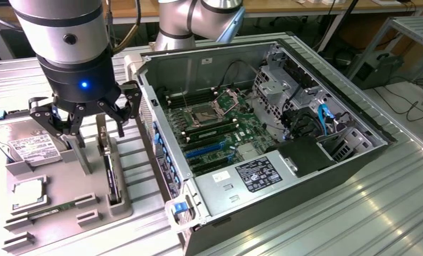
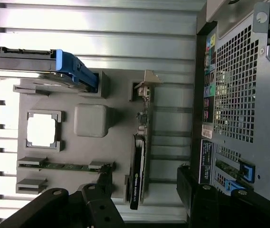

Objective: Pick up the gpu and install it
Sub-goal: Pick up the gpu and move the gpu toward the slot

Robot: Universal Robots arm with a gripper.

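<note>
Jaws: wide open and gripping nothing (a clear gap shows between the two sides).
Arm (image 1: 62, 32): it hangs over the tray (image 1: 62, 184), with the jaws above the gpu's body.
Gpu (image 1: 113, 173): it stands on its long edge in a slot of the tray, on the side nearest the case (image 1: 318, 186). In the wrist view the gpu (image 2: 139, 161) sits in the gap between the dark fingers (image 2: 94, 204), apart from both.
Bracket (image 2: 147, 83): silver, at the card's end far from the fingers.
Tray, other parts: a drive (image 1: 26, 144), a cpu (image 1: 30, 194) and a memory stick (image 1: 55, 209).
Case: it lies open on the ribbed worktop (image 1: 354, 213) at the exterior view's right of the tray, with the motherboard (image 1: 219, 128) facing up.
</note>
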